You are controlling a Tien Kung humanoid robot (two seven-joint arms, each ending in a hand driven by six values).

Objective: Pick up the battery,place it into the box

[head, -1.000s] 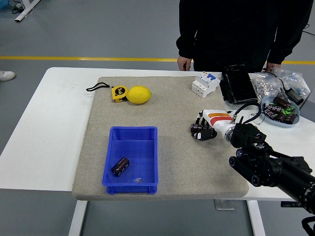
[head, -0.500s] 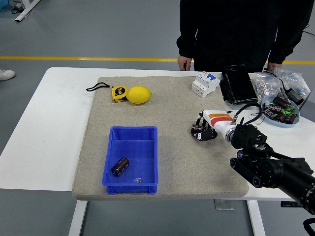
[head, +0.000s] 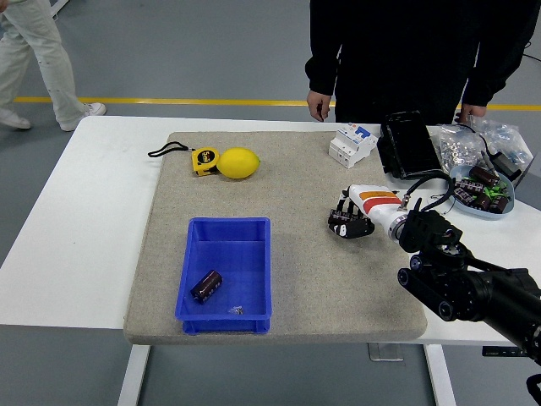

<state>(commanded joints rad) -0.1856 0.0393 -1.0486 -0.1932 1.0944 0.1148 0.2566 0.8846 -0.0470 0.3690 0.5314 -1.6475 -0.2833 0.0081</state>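
A grey felt mat (head: 279,254) is laid over the middle of the white bench (head: 76,228); a blue box (head: 226,275) is set on the mat toward its near left corner, and one dark battery (head: 206,285) is seen lying tilted on the box floor, near the front wall; a small pale scrap is noted just beside it, too small to identify. The right robot hand (head: 351,222) is brought in from the bench's near right corner on a black arm (head: 473,292), wrist cased in white with an orange band; its dark fingers (head: 342,227) are curled down on the mat near the mat's right edge, closed around a small dark cylinder, apparently a second battery (head: 341,218), though much of it is hidden by the fingers. A lemon (head: 239,162) is found toward the mat's far left corner, touching a yellow tape measure (head: 204,160) with a black strap; a white circuit breaker (head: 352,144) is placed at the mat's far right corner, a black case (head: 409,145) just beside it; a clear bowl of small parts (head: 480,189) and plastic bags (head: 478,139) are kept at the bench's far right edge. A person in black (head: 406,51) is stood at the far side, hands hanging at the bench edge; another person's legs (head: 38,59) are seen beyond the far left corner.
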